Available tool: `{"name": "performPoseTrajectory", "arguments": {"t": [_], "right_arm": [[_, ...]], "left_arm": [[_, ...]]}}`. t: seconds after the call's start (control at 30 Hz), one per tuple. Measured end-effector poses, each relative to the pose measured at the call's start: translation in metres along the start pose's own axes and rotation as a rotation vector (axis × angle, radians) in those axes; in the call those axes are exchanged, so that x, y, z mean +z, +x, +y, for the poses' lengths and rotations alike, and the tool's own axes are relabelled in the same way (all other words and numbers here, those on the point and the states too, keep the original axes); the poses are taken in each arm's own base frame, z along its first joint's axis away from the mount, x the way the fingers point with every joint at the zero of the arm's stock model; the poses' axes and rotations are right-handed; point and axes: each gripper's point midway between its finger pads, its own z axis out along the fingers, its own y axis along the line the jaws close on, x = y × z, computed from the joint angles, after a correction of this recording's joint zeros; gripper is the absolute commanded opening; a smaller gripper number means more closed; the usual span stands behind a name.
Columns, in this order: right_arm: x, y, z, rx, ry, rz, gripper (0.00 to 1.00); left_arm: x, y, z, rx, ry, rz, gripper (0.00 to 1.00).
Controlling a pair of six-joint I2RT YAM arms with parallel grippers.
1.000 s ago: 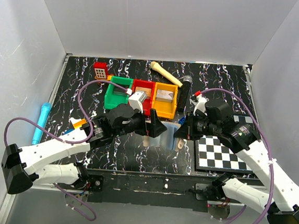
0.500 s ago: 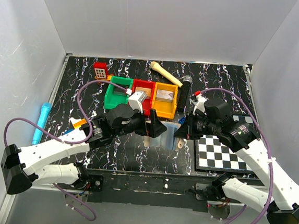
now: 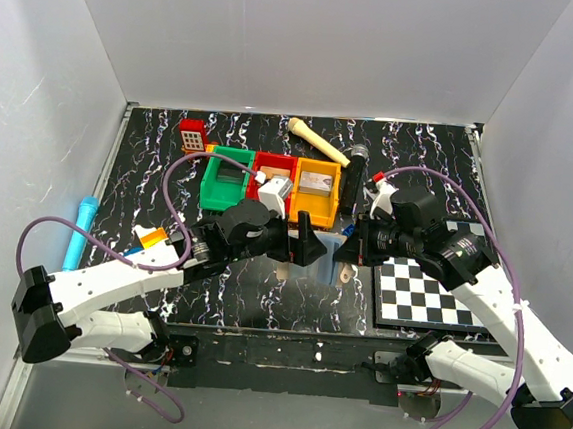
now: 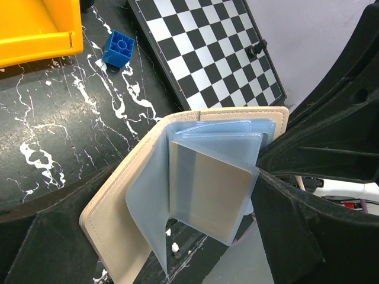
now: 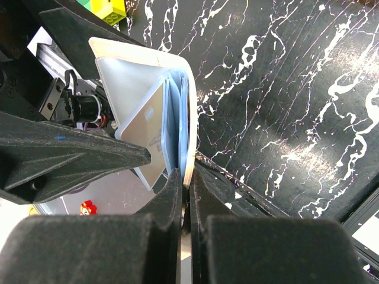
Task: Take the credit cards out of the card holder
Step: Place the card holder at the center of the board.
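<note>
Over the table [image 4: 53, 130], the cream-tan card holder [image 4: 145, 201] gapes, blue sleeves [image 4: 225, 133] fanned, right jaws clenching it, left jaws' grip unclear.

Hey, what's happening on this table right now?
Both arms meet at the open card holder mid-table. The right gripper pinches one cover edge. The left gripper has its fingers spread around the other half. A card shows among the blue sleeves, and none is out yet.
</note>
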Motion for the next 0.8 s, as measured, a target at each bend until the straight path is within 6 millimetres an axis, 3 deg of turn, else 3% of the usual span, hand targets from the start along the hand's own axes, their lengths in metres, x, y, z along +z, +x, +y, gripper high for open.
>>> {"name": "performPoseTrajectory", "arguments": {"t": [0.2, 0.53, 0.7, 0.8], "right_arm": [[0.000, 0.000, 0.000, -0.001, 0.002, -0.001, 0.01], [-0.006, -0.001, 0.004, -0.011, -0.016, -0.022, 0.01], [-0.007, 0.000, 0.006, -0.014, -0.030, -0.021, 0.01], [-0.007, 0.001, 0.008, -0.015, -0.041, -0.015, 0.18]], "left_arm": [[-0.001, 0.000, 0.001, 0.004, -0.005, 0.000, 0.66], [-0.011, -0.001, 0.003, 0.011, -0.005, -0.010, 0.41], [-0.015, 0.000, 0.005, 0.009, -0.008, -0.012, 0.16], [-0.020, 0.004, 0.011, 0.009, -0.022, -0.013, 0.01]]}}
